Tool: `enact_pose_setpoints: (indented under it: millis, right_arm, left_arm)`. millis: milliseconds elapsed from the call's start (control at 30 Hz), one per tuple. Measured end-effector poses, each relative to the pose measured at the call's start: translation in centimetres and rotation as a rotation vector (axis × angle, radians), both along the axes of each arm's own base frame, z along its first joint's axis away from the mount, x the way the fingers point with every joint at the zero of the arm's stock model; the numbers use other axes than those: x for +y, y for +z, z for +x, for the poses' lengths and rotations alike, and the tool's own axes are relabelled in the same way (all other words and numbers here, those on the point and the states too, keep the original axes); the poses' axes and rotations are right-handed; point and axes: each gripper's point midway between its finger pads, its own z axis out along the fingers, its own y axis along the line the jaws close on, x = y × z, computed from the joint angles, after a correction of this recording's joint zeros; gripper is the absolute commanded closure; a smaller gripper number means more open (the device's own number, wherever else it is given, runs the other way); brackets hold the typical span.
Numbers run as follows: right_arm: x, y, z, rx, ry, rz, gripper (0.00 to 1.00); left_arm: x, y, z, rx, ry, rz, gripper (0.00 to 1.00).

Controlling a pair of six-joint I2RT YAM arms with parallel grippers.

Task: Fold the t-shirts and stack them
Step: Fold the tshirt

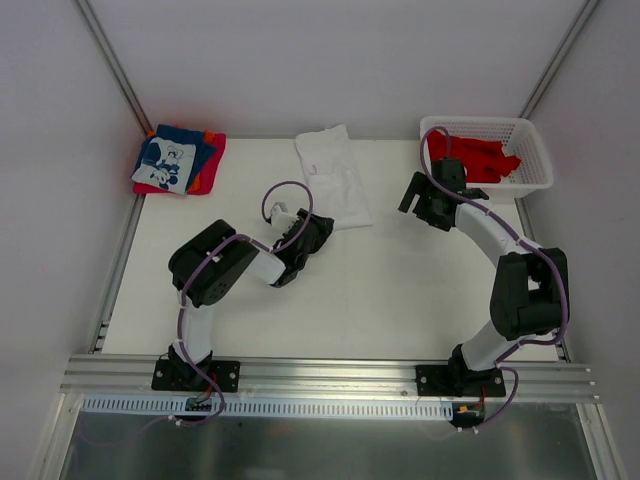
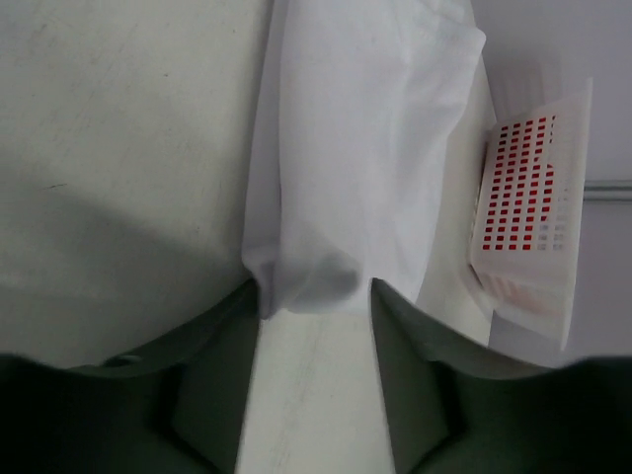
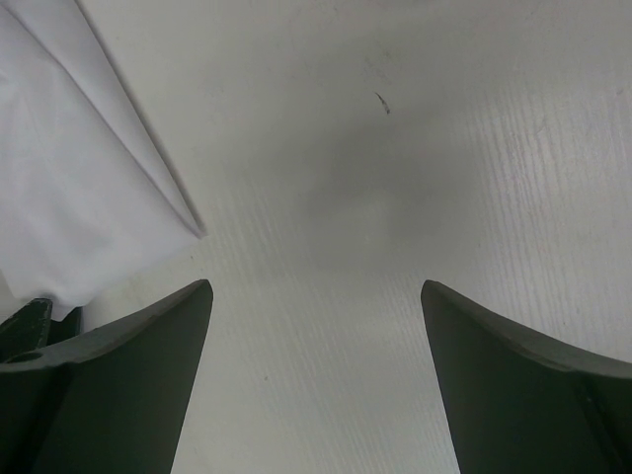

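A plain white t-shirt (image 1: 335,178), folded into a long strip, lies at the back middle of the table. My left gripper (image 1: 316,234) is open at its near end. In the left wrist view the bunched end of the shirt (image 2: 346,178) sits just between my fingertips, with the left gripper (image 2: 315,286) not closed on it. My right gripper (image 1: 415,206) is open and empty over bare table right of the shirt. In the right wrist view the right gripper (image 3: 314,286) is spread wide, with the shirt's edge (image 3: 69,188) at the upper left. Red t-shirts (image 1: 475,158) lie in the basket. Folded blue, red and orange shirts (image 1: 178,160) are stacked at the back left.
The white lattice basket (image 1: 536,165) stands at the back right corner and shows in the left wrist view (image 2: 528,227). Grey walls and metal rails close the table on the left, right and back. The arm bases are on a rail at the near edge.
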Motion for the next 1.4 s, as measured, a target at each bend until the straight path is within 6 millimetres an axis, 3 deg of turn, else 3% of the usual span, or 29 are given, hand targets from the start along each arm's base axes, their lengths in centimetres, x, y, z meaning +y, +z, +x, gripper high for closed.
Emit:
enact_pose_setpoints:
  millis: [133,433,633,767,1000,1400]
  right_arm:
    - [0.0,-0.2,-0.1,0.004,0.0,-0.001,0.09]
    - [-0.1,-0.5,-0.3,0.011,-0.001,-0.004,0.09]
    - [-0.2,-1.1,-0.7,0.024,-0.001,-0.006,0.09]
    - [-0.3,-1.8,-1.2,0.04,-0.002,-0.008,0.09]
    - [-0.5,-2.5,-3.2,0.055,-0.01,0.004,0.09]
    - [0.1,1.1,-6.1,-0.044,0.004,0.026,0.09]
  left_arm:
    - [0.4,-1.2,-0.6,0.038,-0.004,0.031,0.87]
    - [0.5,-1.6,-0.8,0.055,-0.011,0.043,1.0]
    - [0.8,-1.6,-1.1,0.055,-0.03,0.066,1.0]
    - [1.5,-1.2,-2.7,0.08,-0.076,0.107,1.0]
    - [3.3,-1.0,-8.3,0.136,-0.182,0.155,1.0]
    - [2.5,0.8,-21.9,0.142,-0.454,0.205,1.0]
